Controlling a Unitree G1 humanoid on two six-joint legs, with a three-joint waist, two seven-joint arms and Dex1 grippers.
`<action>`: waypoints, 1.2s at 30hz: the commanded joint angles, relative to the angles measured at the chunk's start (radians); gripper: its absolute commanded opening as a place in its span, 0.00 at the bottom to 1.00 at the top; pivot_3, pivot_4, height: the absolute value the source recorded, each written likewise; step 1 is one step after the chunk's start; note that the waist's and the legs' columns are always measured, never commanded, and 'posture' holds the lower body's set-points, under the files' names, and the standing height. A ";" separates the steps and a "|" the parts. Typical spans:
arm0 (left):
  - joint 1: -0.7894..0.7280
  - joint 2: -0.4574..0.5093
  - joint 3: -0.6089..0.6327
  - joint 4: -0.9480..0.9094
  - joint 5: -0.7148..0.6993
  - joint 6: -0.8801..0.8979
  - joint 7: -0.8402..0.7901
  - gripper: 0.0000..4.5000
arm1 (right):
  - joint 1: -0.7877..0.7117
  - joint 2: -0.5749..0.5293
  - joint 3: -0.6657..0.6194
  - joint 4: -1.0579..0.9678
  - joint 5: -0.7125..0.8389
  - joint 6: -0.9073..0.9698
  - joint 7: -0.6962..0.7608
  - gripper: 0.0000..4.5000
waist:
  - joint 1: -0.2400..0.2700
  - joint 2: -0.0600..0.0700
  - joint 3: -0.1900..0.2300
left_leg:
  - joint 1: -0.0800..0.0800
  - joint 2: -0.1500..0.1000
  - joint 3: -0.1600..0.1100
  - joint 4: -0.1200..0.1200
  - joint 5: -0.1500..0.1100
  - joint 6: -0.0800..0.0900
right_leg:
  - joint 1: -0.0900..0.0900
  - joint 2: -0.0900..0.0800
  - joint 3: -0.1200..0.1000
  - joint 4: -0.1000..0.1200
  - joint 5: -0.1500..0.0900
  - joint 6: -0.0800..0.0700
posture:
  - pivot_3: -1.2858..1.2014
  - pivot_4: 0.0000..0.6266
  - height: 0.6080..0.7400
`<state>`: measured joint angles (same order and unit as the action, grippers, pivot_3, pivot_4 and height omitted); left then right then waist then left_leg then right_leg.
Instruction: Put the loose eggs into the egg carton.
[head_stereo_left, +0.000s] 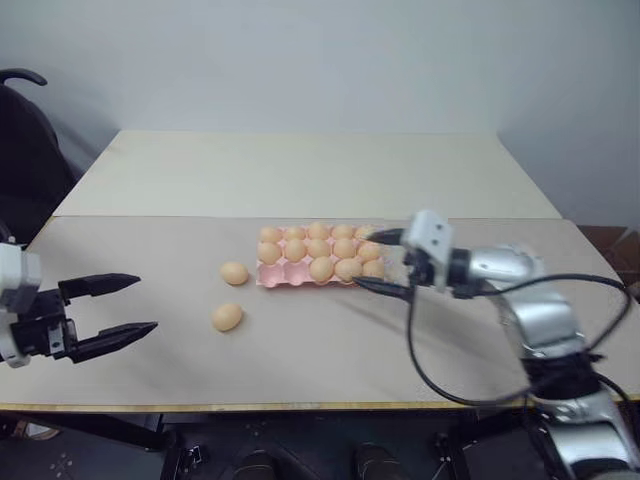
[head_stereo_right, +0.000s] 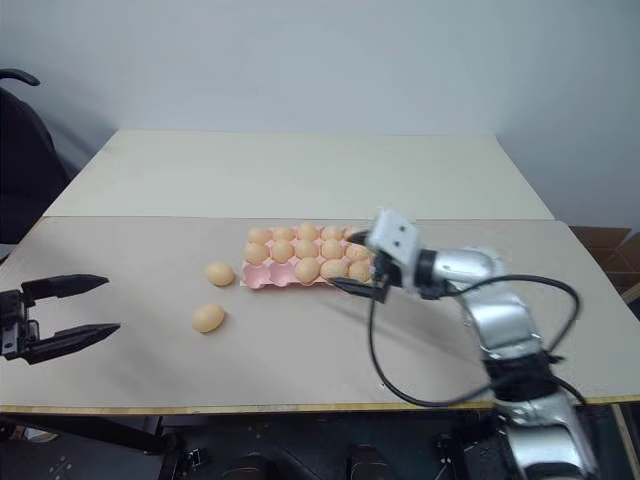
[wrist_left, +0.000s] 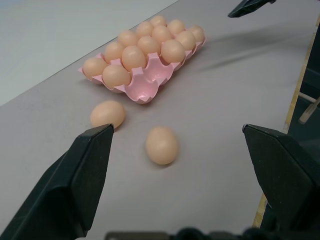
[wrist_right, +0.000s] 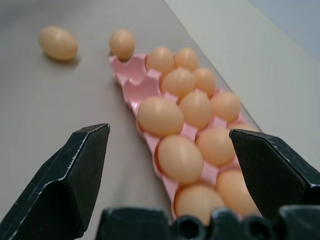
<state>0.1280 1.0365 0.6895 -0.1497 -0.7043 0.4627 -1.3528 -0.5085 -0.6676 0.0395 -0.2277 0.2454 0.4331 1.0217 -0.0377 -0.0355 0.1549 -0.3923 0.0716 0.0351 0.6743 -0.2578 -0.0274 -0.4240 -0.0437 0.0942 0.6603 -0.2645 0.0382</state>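
The pink egg carton (head_stereo_left: 271, 279) lies mid-table, with several eggs in its cups. Two cups at its front left end (wrist_left: 145, 88) hold nothing. Two loose eggs rest on the table to its left: one (head_stereo_left: 234, 273) close beside the carton's left end, the other (head_stereo_left: 227, 317) nearer the front edge. My right gripper (head_stereo_left: 365, 260) hovers open at the carton's right end, nothing between its fingers. Far to the left, my left gripper (head_stereo_left: 147, 305) stands open and empty, pointing toward the loose eggs (wrist_left: 162, 145).
The table's front edge (head_stereo_left: 300, 406) runs well in front of both grippers. A second, paler table (head_stereo_left: 300, 170) adjoins at the back. A black chair (head_stereo_left: 25, 140) stands at the far left. A black cable (head_stereo_left: 420, 360) hangs from my right wrist.
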 joint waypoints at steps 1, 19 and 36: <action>0.002 0.029 0.034 0.029 0.012 -0.012 -0.026 1.00 | 0.109 -0.123 -0.150 -0.094 0.091 -0.011 0.087 0.99 | -0.001 0.000 0.000 | 0.000 0.000 0.000 0.000 0.000 0.000 | 0.000 0.000 0.000 0.000 0.000 0.000 | 0.52 0.24 1.00; 0.004 0.027 0.033 0.070 0.032 -0.015 -0.041 1.00 | 0.359 -0.309 -0.378 -0.064 0.226 -0.084 0.225 0.99 | -0.006 0.000 0.000 | 0.002 0.000 0.000 0.000 0.000 0.000 | 0.002 0.000 0.001 0.000 0.000 0.000 | 0.52 0.24 1.00; -0.182 -0.154 -0.396 0.005 0.215 -0.111 0.178 1.00 | 0.326 -0.308 -0.362 -0.097 0.254 -0.081 0.201 0.99 | 0.004 0.000 0.000 | 0.001 0.000 0.000 0.000 0.000 0.000 | 0.002 0.000 0.001 -0.001 0.000 0.000 | 0.52 0.24 1.00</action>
<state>-0.0421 0.8922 0.3112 -0.1215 -0.5078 0.3753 -1.2056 -0.1748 -0.9647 -0.2932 -0.2930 0.4756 0.3669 1.2291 -0.0342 -0.0359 0.1551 -0.3912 0.0711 0.0353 0.6744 -0.2579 -0.0273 -0.4220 -0.0436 0.0956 0.6595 -0.2645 0.0386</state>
